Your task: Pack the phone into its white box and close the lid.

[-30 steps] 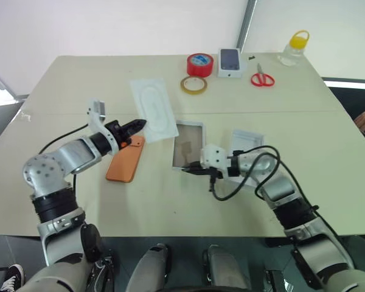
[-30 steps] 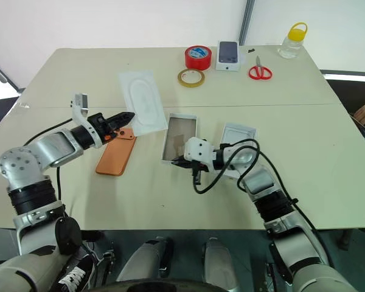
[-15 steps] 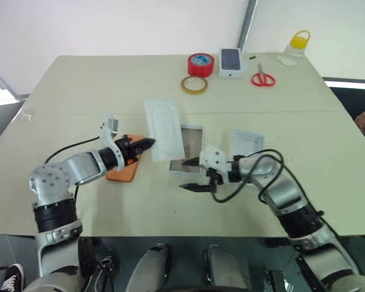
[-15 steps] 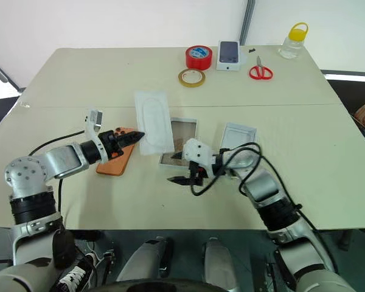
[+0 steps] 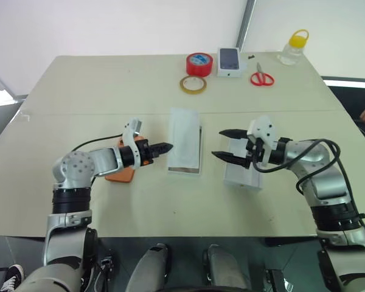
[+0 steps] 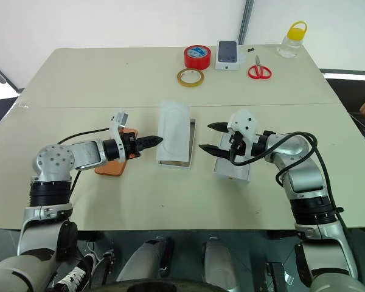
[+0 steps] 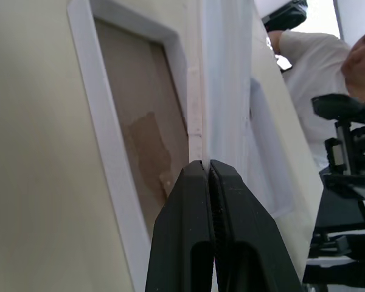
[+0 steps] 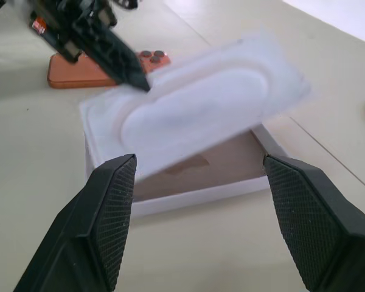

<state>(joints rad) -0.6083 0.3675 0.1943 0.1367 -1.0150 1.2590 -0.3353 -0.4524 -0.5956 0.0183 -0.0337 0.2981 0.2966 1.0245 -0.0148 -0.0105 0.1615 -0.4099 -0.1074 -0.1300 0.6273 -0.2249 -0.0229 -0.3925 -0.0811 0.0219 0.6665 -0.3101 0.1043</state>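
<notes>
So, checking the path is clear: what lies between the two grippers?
In the head views, the shallow white box with a flat white insert held over it by the left gripper.

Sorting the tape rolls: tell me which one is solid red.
The red tape roll, beside the small phone-picture box. The other roll, nearer the robot, is a thinner yellowish ring.

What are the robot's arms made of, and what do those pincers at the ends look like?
Both arms are built from silver-grey rounded segments with black joint bands. A loose black cable loops outside each forearm. The left gripper and right gripper each end in two slim, pointed black jaws behind a white block. The left wrist has orange-red accents.
</notes>
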